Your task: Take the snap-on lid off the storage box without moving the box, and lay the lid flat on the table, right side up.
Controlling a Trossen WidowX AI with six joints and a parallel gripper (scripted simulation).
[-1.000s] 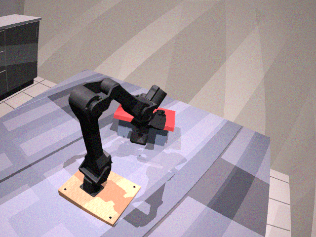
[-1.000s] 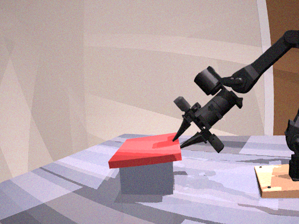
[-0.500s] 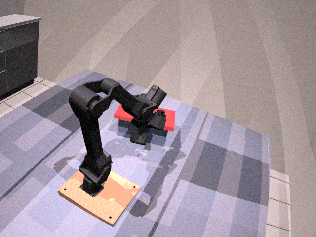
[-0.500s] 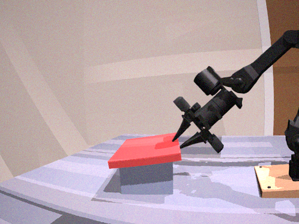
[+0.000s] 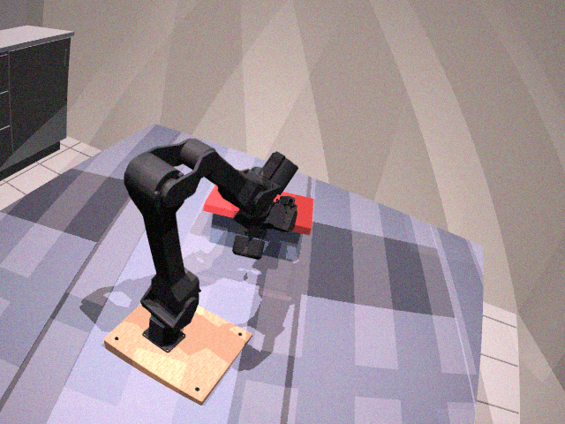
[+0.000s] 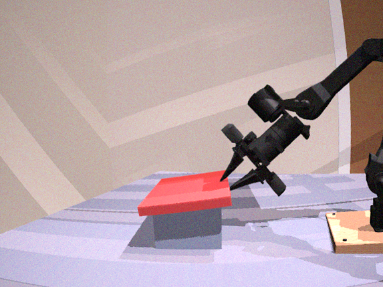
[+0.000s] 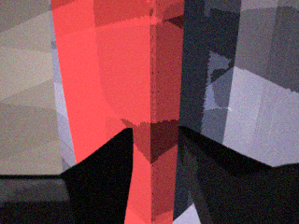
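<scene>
A flat red lid (image 5: 302, 213) (image 6: 187, 191) (image 7: 117, 79) sits on top of a grey-blue storage box (image 5: 223, 223) (image 6: 188, 224), tilted a little, its near edge toward the arm raised. My gripper (image 6: 227, 183) (image 7: 155, 134) is shut on that raised edge of the lid, one finger on top and one underneath. In the wrist view the lid's edge runs straight up between my two dark fingers. The box stands on the table (image 5: 365, 319) (image 6: 71, 249) below the lid.
The arm's wooden base plate (image 5: 205, 356) (image 6: 353, 232) lies on the table near the box. A dark cabinet (image 5: 32, 91) stands off the table at the far left. The table edge runs along the right side in the top view.
</scene>
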